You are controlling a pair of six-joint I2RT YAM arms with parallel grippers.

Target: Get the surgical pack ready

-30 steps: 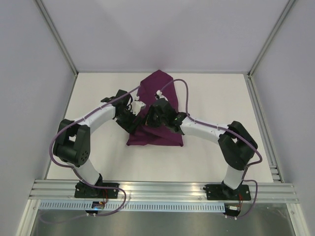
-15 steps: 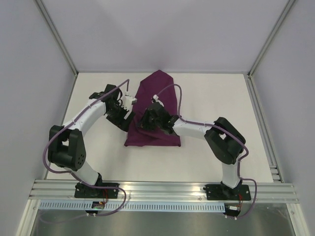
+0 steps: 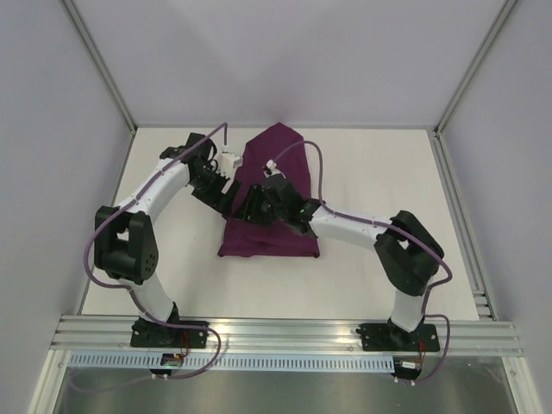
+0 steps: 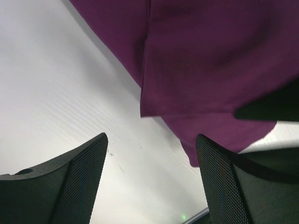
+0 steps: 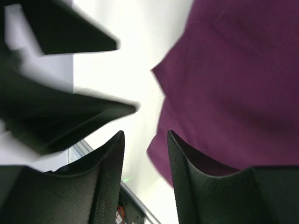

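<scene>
Both open and empty: my left tool [image 4: 150,140], and my right tool [image 5: 145,135], which just released the cloth [image 3: 276,246]; fold seemingly laid.

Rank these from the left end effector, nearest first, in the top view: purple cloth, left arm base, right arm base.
From the left end effector:
1. purple cloth, right beside it, toward the table's middle.
2. left arm base, at the near edge, left side.
3. right arm base, at the near edge, right side.
</scene>
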